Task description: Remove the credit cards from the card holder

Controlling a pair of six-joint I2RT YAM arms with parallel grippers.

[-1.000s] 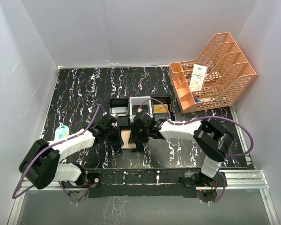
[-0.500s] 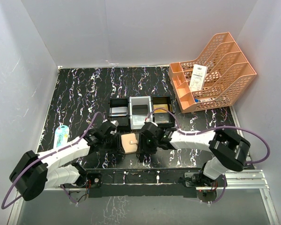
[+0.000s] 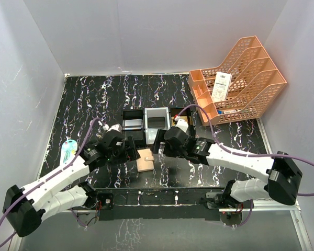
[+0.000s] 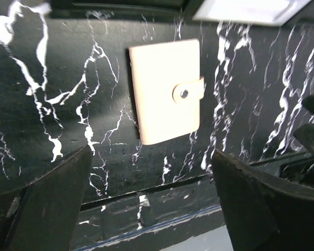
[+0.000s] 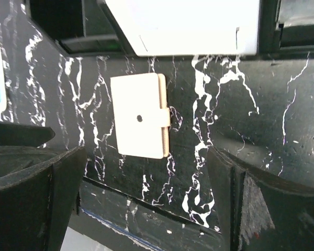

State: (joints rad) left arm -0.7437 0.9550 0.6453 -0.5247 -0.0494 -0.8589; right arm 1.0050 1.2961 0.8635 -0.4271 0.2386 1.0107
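Note:
The tan card holder (image 3: 145, 160) lies flat and folded shut on the black marbled table, its snap tab (image 4: 188, 93) fastened. It also shows in the left wrist view (image 4: 165, 97) and the right wrist view (image 5: 138, 123). No credit cards show at the card holder. A silvery grey card (image 3: 133, 124) lies in the tray's left compartment. My left gripper (image 3: 129, 149) hovers just left of the holder, open and empty (image 4: 152, 209). My right gripper (image 3: 159, 146) hovers just right of it, also open and empty (image 5: 146, 204). Neither touches the holder.
A black-and-grey three-compartment tray (image 3: 157, 112) stands just behind the holder; my right wrist covers its right compartment. An orange file rack (image 3: 238, 83) with a white receipt (image 3: 220, 87) stands at the back right. A pale blue packet (image 3: 68, 149) lies at the left. The table's near edge (image 4: 146, 191) runs close below the holder.
Both grippers have opened wide and drawn back from the card holder, left arm leftward, right arm rightward. The holder now lies free and closed between them.

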